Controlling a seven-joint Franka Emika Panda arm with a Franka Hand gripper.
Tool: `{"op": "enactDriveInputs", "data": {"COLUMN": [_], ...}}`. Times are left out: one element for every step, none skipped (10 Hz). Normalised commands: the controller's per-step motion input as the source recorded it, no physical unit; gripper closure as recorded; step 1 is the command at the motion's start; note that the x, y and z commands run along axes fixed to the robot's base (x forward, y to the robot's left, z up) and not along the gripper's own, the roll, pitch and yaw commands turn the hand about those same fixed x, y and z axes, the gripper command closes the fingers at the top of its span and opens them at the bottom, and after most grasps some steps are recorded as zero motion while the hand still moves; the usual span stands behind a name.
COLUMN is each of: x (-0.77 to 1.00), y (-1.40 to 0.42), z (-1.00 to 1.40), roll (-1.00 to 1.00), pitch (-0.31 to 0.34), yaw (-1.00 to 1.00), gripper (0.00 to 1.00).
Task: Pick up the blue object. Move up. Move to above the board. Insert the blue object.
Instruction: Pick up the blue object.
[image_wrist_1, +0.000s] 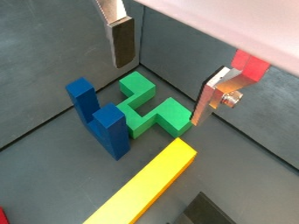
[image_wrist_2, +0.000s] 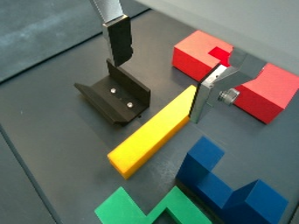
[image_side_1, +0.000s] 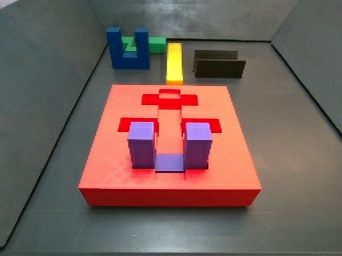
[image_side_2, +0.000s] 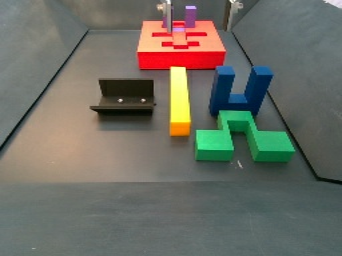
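The dark blue U-shaped block (image_side_2: 241, 88), matte and sharp-edged like painted wood or plastic, stands free on the dark grey worktop (image_side_2: 80, 150) with its two prongs upright, which leaves their flat outer faces open for a sideways pinch; nothing touches it except perhaps the green stepped block (image_side_2: 241, 138), which lies just beside its base on the side away from the board. A long yellow rectangular bar (image_side_2: 179, 98) lies flat beside the blue object, between it and the dark L-shaped fixture (image_side_2: 123, 96), whose face shows two small screws. Well apart from the blue object, beyond the yellow bar's end, sits the large flat red board (image_side_1: 167, 140) with recessed slots in its top; a lighter purple U-shaped block (image_side_1: 167, 146) already sits prongs-up in one slot, suggesting how the blue piece should seat. The gripper (image_wrist_1: 163, 74) hovers above the blue object and a little to one side of it, its flat silver fingers (image_wrist_1: 121, 39) spread wide and holding nothing, so the jaws are released and the pick-up appears not yet begun.
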Motion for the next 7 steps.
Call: {"op": "enactDriveInputs", "data": {"x": [-0.65, -0.86, -0.92, -0.58, -0.51, -0.46, -0.14], "y": [-0.57, -0.42, -0.28, -0.07, 0.07, 0.27, 0.30], "z": [-0.35, -0.33, -0.34, -0.29, -0.30, -0.28, -0.17], "roll": [0.02, 0.00, 0.00, -0.05, -0.08, -0.10, -0.09], "pitch": [-0.187, -0.197, -0.234, -0.240, -0.230, -0.207, -0.140], "yaw": [-0.03, -0.05, -0.04, 0.00, 0.00, 0.04, 0.16], "gripper": [0.00, 0.00, 0.00, 0.00, 0.00, 0.00, 0.00]}}
